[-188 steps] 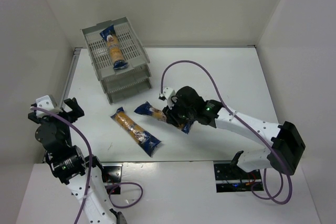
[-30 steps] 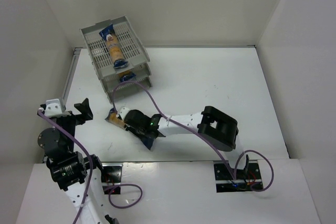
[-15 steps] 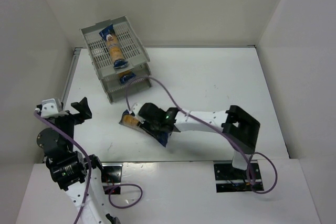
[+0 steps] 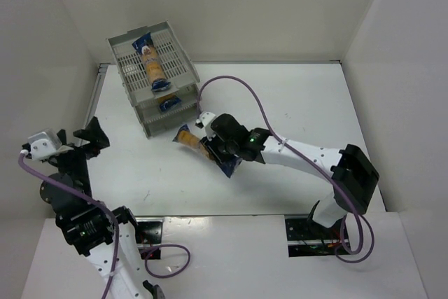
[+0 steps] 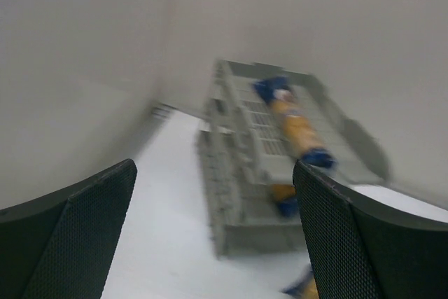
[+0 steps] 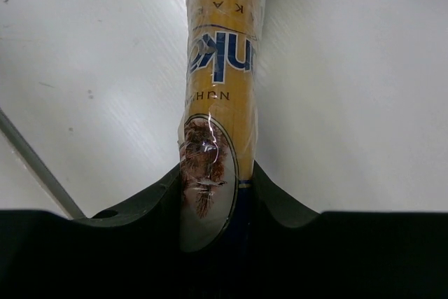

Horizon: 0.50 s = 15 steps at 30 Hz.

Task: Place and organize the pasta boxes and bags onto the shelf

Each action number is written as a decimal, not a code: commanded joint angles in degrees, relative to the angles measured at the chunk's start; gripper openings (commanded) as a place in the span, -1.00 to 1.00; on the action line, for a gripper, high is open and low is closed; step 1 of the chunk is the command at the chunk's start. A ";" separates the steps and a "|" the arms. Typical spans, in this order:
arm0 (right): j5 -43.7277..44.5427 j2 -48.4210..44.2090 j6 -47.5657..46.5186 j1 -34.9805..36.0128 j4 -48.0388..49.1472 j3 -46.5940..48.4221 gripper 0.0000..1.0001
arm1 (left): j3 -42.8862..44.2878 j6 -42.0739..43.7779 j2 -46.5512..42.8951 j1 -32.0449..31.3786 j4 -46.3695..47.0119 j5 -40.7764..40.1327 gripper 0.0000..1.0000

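The grey three-tier shelf (image 4: 183,68) stands at the far left. One pasta bag (image 4: 151,66) lies on its top tray. A second bag (image 4: 168,103) shows in the middle tray. My right gripper (image 4: 214,148) is shut on the third bag (image 4: 189,137), held just in front of the shelf with its orange end toward the trays. In the right wrist view the bag (image 6: 221,61) runs straight out from my right gripper (image 6: 217,181). My left gripper (image 4: 77,136) is open and empty at the left edge; its view shows the shelf (image 5: 238,173) and the top bag (image 5: 297,122).
White walls close in the table on three sides. A purple cable (image 4: 238,89) arcs over the right arm behind the gripper. The right arm's elbow (image 4: 357,173) sits at the near right. A metal strip (image 4: 94,99) runs along the table's left edge.
My right gripper has carried the third bag up off the near table toward the front of the shelf. My left gripper has swung back and to the left.
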 commanded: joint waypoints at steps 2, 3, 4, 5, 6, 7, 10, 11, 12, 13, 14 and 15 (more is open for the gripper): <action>1.92 -2.56 3.51 -4.06 9.84 2.59 -0.99 | 0.41 17.65 -1.07 0.93 -0.73 -21.26 0.99; 1.93 -1.77 4.04 -4.07 10.80 3.12 -0.99 | -0.21 20.22 -1.68 0.93 0.05 -23.72 0.99; 1.93 -1.76 4.74 -4.07 11.94 3.99 -0.99 | -1.00 22.94 -1.69 0.93 0.58 -27.49 0.99; 1.40 -0.72 5.27 -4.07 12.47 4.52 -0.99 | -2.57 27.76 -1.69 0.93 1.63 -29.09 0.99; 0.79 0.86 6.49 -4.07 12.48 5.14 -0.99 | -3.37 29.72 -1.69 0.93 2.25 -30.76 0.99; 0.78 1.75 7.02 -4.07 13.08 6.36 -0.99 | -4.07 31.22 -1.69 0.93 2.78 -33.65 0.99; 0.78 5.09 8.34 -4.07 13.62 8.82 -0.99 | -6.62 34.13 -2.30 0.93 3.84 -36.22 0.99; 1.31 5.97 8.35 -4.07 13.62 9.53 -0.99 | -6.63 34.13 -2.30 0.93 3.84 -36.23 0.99; 1.83 6.93 8.96 -4.07 14.23 9.54 -0.99 | -7.33 34.13 -2.30 0.93 3.32 -35.62 0.99; 2.36 8.59 8.96 -4.07 14.23 10.41 -0.99 | -8.12 34.13 -2.82 0.93 3.31 -35.09 0.99; 2.89 9.39 8.96 -4.07 15.45 11.11 -0.99 | -8.12 34.13 -2.83 0.93 3.31 -35.09 0.99; 4.11 10.27 8.96 -4.07 15.46 11.73 -0.99 | -8.99 34.13 -2.83 0.93 3.31 -35.09 0.99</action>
